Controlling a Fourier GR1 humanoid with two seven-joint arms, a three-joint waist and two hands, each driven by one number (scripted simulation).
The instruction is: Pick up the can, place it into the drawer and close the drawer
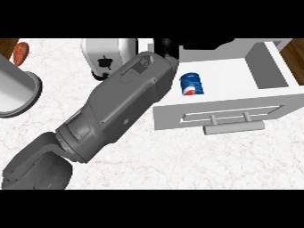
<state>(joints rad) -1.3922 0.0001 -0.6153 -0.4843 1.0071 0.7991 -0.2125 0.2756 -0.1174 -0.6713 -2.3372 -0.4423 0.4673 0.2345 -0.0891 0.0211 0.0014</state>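
The can [191,84] lies in the open drawer [273,67] — our arm [115,111] reaches over it, hand state untellable — closing remains.

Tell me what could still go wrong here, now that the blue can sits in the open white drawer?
The can lies in the drawer right beside the grey forearm that reaches over the drawer's left edge; pulling the arm back might knock or roll it. The drawer is open, and its handle is untouched, so closing remains. Pushing while the arm overhangs the drawer could trap it. The hand is mostly hidden, so I cannot tell whether it has let go.
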